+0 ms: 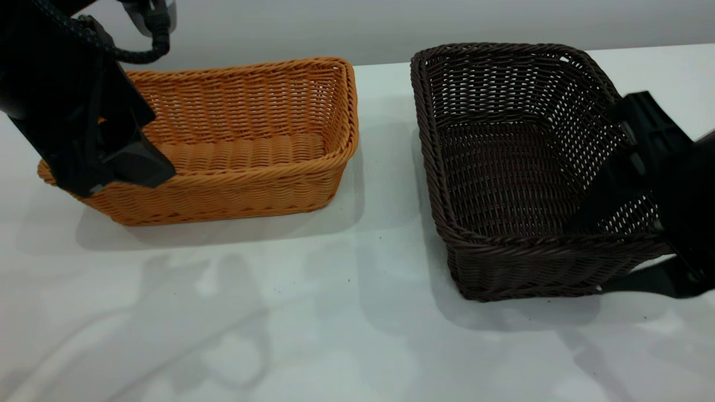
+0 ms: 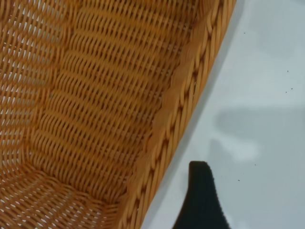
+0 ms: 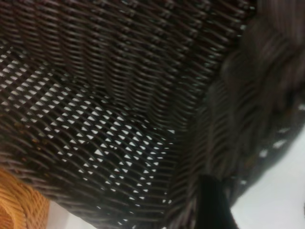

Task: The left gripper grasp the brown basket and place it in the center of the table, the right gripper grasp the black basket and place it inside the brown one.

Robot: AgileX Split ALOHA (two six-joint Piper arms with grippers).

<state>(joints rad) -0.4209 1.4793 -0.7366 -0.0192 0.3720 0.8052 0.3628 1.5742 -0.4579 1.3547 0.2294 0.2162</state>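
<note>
The brown basket (image 1: 246,151) rests on the white table (image 1: 335,335) at the left. My left gripper (image 1: 114,176) is open and hangs over the basket's left end. In the left wrist view one black finger (image 2: 200,200) is outside the braided rim (image 2: 167,138), with a sliver of table between them; the other finger is hidden. The black basket (image 1: 503,167) is at the right, tilted so its inside faces the camera. My right gripper (image 1: 642,234) is closing on its right wall. One finger (image 3: 214,205) lies against the outside of the dark weave (image 3: 119,71).
A strip of bare table separates the two baskets, and the whole front of the table is open. A corner of the brown basket (image 3: 19,205) shows beyond the black one in the right wrist view. A grey wall runs behind the table.
</note>
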